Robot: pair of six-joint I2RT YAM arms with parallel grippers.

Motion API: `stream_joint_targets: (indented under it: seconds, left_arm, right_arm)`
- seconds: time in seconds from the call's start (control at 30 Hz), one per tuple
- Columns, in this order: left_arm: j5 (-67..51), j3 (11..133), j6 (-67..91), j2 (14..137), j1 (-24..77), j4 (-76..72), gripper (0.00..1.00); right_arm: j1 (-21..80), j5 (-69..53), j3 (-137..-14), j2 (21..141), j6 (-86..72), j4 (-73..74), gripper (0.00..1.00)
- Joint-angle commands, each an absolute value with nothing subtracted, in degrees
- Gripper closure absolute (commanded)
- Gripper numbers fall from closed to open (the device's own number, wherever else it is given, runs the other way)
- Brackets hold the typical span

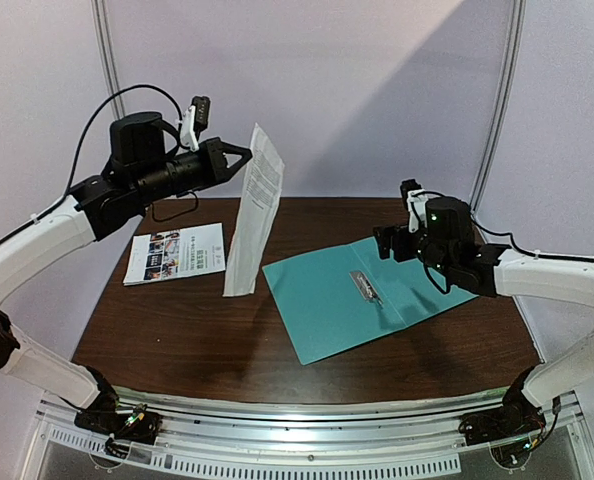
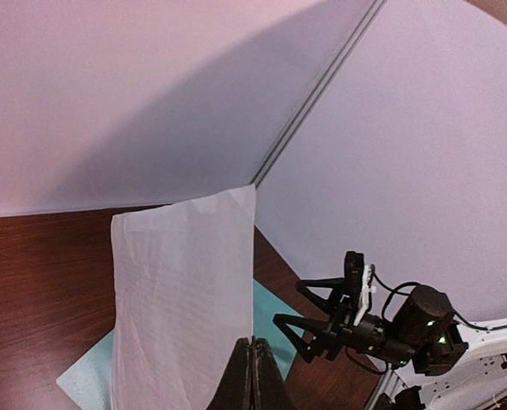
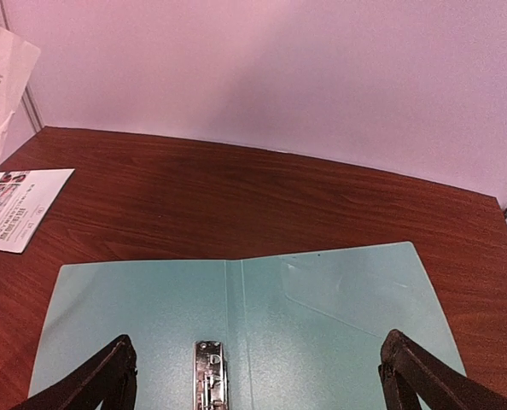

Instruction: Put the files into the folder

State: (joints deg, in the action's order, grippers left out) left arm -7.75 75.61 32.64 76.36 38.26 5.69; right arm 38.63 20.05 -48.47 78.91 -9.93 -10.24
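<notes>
My left gripper (image 1: 247, 153) pinches the text sheet (image 1: 247, 225) up in the air, left of the open folder (image 1: 327, 300). My right gripper (image 1: 385, 243) hovers over it, spread wide. Next I should lay the sheet inside.

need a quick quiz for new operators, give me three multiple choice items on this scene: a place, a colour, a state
1. Where is the picture sheet? A flat on the table, left of the folder. B inside the folder. C under the folder.
2. What colour is the folder? A red. B yellow. C teal.
3. How are the left fingers? A wide open. B shut on the text sheet. C shut on nothing.
Answers: 1 A, it lies on bare wood apart from the folder. 2 C, its open cover is teal. 3 B, they pinch the hanging sheet.
</notes>
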Motion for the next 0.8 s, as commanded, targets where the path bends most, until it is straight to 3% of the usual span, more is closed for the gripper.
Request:
stream_joint_targets:
  seconds: [0.0,0.37,0.57,0.77]
  left_arm:
    - [-14.23,72.90,36.09,77.45,38.87,-2.84,1.00]
    - [-9.75,62.34,51.87,78.00,32.90,-6.62,1.00]
    - [-10.09,51.40,60.32,85.24,29.39,-9.63,1.00]
    - [-7.04,48.47,60.68,89.78,31.21,-8.96,1.00]
  right_arm:
    - [38.86,25.75,-47.29,77.35,-8.29,-9.73,0.01]
    - [38.73,28.99,-47.72,78.15,-8.69,-7.84,0.01]
    - [38.58,27.75,-48.46,79.82,-9.78,-7.11,0.01]
    - [38.59,26.41,-48.68,81.51,-11.11,-6.03,0.01]
